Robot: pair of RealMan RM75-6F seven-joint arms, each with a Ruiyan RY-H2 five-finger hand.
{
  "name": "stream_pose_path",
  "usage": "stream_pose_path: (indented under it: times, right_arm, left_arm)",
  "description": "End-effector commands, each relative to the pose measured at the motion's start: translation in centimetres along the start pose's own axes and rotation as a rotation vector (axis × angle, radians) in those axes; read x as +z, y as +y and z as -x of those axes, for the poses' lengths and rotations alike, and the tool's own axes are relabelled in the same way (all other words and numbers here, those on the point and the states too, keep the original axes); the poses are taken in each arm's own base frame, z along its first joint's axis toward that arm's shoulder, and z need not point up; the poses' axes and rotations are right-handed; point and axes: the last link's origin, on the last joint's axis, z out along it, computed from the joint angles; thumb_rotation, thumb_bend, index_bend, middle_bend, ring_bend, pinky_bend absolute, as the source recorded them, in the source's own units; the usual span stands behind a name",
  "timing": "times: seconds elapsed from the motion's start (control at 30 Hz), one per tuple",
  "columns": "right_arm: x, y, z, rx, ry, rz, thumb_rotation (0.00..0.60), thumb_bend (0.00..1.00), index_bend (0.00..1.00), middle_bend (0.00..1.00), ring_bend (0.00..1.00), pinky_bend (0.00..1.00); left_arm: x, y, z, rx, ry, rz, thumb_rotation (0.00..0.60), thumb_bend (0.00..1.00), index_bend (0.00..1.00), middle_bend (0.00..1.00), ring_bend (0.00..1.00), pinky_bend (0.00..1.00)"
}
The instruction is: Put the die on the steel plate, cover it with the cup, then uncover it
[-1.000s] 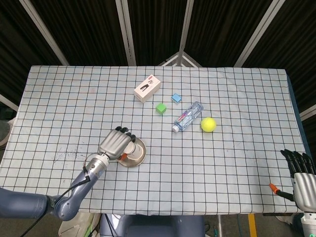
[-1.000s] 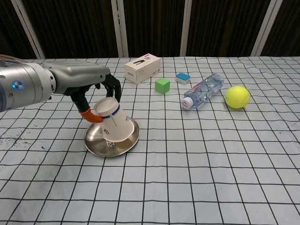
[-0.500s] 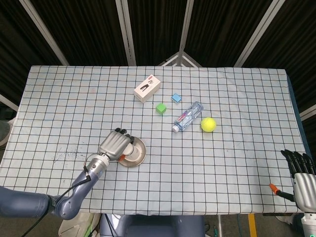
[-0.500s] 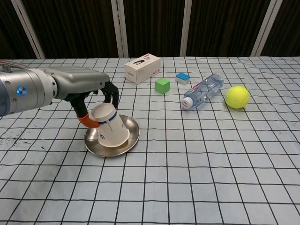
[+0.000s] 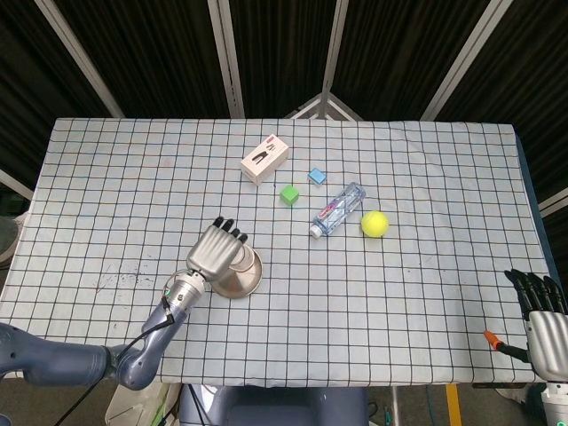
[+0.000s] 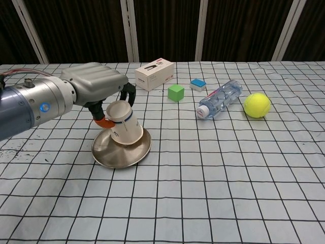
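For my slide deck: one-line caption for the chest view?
Left hand holds the inverted paper cup on the tilted steel plate.

Table (image 5: 426,177) under white cloth, black grid. Steel plate (image 6: 109,155) near-left of centre, one edge lifted off cloth, cup (image 6: 123,128) on it. White box (image 5: 266,159) far centre. Green cube (image 5: 288,194) just right of and nearer than box; blue block (image 5: 317,176) beyond cube. Clear bottle (image 5: 338,209) on its side, right of cube. Yellow-green ball (image 5: 374,223) just right of bottle.
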Motion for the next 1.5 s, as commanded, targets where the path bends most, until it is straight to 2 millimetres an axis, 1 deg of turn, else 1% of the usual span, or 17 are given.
stream_pose_path:
  times: [0.03, 0.2, 0.3, 0.47, 0.63, 0.87, 0.97, 1.1, 1.3, 1.5]
  right_arm:
    - [0.0, 0.0, 0.0, -0.001, -0.002, 0.000, 0.600, 0.13, 0.12, 0.14, 0.10, 0.03]
    - [0.0, 0.0, 0.0, 0.001, -0.002, 0.002, 0.600, 0.13, 0.12, 0.14, 0.10, 0.03]
    - [0.0, 0.1, 0.0, 0.000, -0.005, 0.003, 0.600, 0.13, 0.12, 0.14, 0.10, 0.03]
    - [0.1, 0.0, 0.1, 0.000, -0.007, 0.000, 0.600, 0.13, 0.12, 0.14, 0.10, 0.03]
    - [0.0, -0.1, 0.1, 0.001, -0.004, -0.002, 0.600, 0.13, 0.12, 0.14, 0.10, 0.03]
    - [0.0, -0.1, 0.0, 0.004, -0.003, -0.002, 0.600, 0.13, 0.12, 0.14, 0.10, 0.03]
    - [-0.1, -0.1, 0.0, 0.005, -0.005, -0.002, 0.600, 0.13, 0.12, 0.14, 0.10, 0.03]
    - [-0.1, -0.2, 0.1, 0.006, -0.007, -0.003, 0.600, 0.13, 0.12, 0.14, 0.10, 0.03]
    - [0.0, -0.3, 0.2, 0.003, -0.012, -0.004, 0.600, 0.13, 0.12, 0.14, 0.10, 0.03]
    - [0.0, -0.2, 0.2, 0.005, -0.013, -0.001, 0.600, 0.13, 0.12, 0.14, 0.10, 0.03]
  left_arm:
    - [0.0, 0.0, 0.3, 0.005, -0.001, 0.000, 0.600, 0.43, 0.44, 0.38, 0.22, 0.21]
    - [-0.2, 0.2, 1.1, -0.021, -0.053, 0.013, 0.600, 0.43, 0.44, 0.38, 0.22, 0.21]
    - [-0.3, 0.3, 1.2, -0.041, -0.066, 0.026, 0.600, 0.43, 0.44, 0.38, 0.22, 0.21]
    - [-0.7, 0.7, 0.9, -0.128, -0.088, 0.059, 0.600, 0.43, 0.44, 0.39, 0.22, 0.21]
    - [-1.3, 0.9, 0.6, -0.255, -0.159, 0.072, 0.600, 0.43, 0.44, 0.39, 0.22, 0.21]
    - [-2.4, 0.3, 0.3, -0.318, -0.265, 0.078, 0.600, 0.43, 0.45, 0.39, 0.22, 0.21]
    - [-2.7, -0.4, 0.3, -0.291, -0.308, 0.065, 0.600, 0.43, 0.46, 0.40, 0.22, 0.21]
    - [-2.7, -0.9, 0.4, -0.250, -0.319, 0.037, 0.600, 0.43, 0.46, 0.40, 0.23, 0.21]
    - [-1.6, -1.6, 0.4, -0.113, -0.217, -0.015, 0.600, 0.43, 0.46, 0.40, 0.23, 0.21]
    - [-0.5, -1.5, 0.8, -0.009, -0.147, -0.043, 0.600, 0.43, 0.46, 0.40, 0.23, 0.21]
